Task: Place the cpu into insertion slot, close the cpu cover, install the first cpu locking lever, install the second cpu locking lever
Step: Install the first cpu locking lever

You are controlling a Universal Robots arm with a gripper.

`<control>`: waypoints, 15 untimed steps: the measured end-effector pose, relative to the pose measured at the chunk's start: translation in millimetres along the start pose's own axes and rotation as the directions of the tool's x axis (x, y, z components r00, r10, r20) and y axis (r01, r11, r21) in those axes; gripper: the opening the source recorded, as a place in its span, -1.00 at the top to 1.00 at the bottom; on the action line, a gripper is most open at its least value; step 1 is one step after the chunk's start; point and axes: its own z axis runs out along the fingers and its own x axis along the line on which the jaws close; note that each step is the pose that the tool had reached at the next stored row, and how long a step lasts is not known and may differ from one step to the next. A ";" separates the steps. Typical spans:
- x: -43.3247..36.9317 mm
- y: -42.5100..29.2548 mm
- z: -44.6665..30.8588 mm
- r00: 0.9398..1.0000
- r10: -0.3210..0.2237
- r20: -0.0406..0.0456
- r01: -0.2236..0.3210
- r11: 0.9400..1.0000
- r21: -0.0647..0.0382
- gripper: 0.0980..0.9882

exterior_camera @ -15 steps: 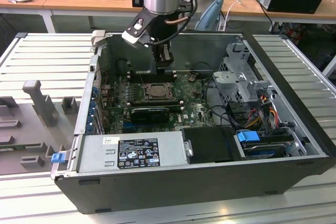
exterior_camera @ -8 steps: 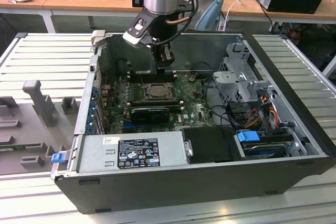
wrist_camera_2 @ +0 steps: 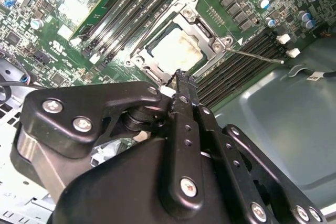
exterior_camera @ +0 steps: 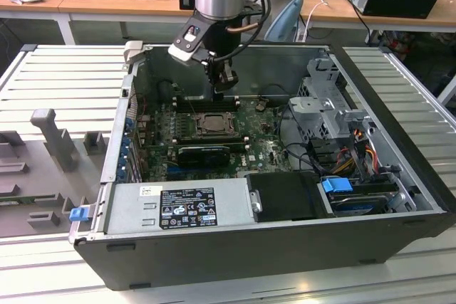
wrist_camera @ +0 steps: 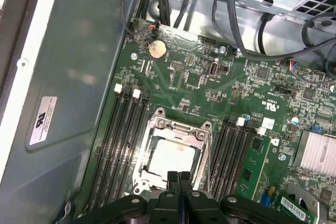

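Note:
The cpu point(wrist_camera: 173, 157) lies in the insertion slot point(exterior_camera: 214, 124) on the green motherboard, its pale silver face showing through the cut-out. The cpu cover point(wrist_camera: 177, 128) is a silver frame lying down flat around the chip, also seen as the cpu cover point(wrist_camera_2: 207, 27) in the second wrist view. A thin silver locking lever point(wrist_camera_2: 256, 56) sticks out sideways from one socket corner, across the black memory slots. My gripper point(wrist_camera: 179, 176) hovers just above the socket's edge, fingers pressed together and holding nothing. In the exterior view the gripper point(exterior_camera: 226, 85) hangs over the far side of the socket.
Black memory slots point(wrist_camera: 121, 140) flank the socket on both sides. A finned heatsink point(wrist_camera: 317, 153) and a green card point(wrist_camera: 257, 169) sit nearby. Cables point(exterior_camera: 299, 140) and the metal drive cage point(exterior_camera: 331, 105) fill the exterior view's right; the power supply point(exterior_camera: 178, 208) is at the front.

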 end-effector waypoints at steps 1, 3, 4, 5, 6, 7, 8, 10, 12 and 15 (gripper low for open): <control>0.0 0.0 0.0 1.000 -0.006 0.000 0.006 1.000 0.000 0.98; 0.0 0.0 0.0 1.000 -0.016 0.000 0.016 1.000 0.000 0.98; 0.0 0.0 0.0 1.000 -0.020 0.000 0.020 1.000 0.000 0.98; 0.0 0.0 0.0 1.000 -0.024 -0.001 0.024 1.000 0.000 0.98; 0.0 0.0 0.0 1.000 -0.028 -0.001 0.028 1.000 0.000 0.98; 0.0 0.0 0.0 0.999 -0.034 -0.001 0.034 0.999 0.000 0.98; 0.0 0.0 0.0 0.999 -0.039 -0.001 0.039 0.999 0.000 0.98; 0.0 0.0 0.0 0.999 -0.053 -0.001 0.053 0.999 0.000 0.98; 0.0 0.0 0.0 0.998 -0.068 -0.002 0.068 0.998 0.000 0.98; 0.0 0.0 0.0 0.996 -0.094 -0.002 0.094 0.996 0.000 0.98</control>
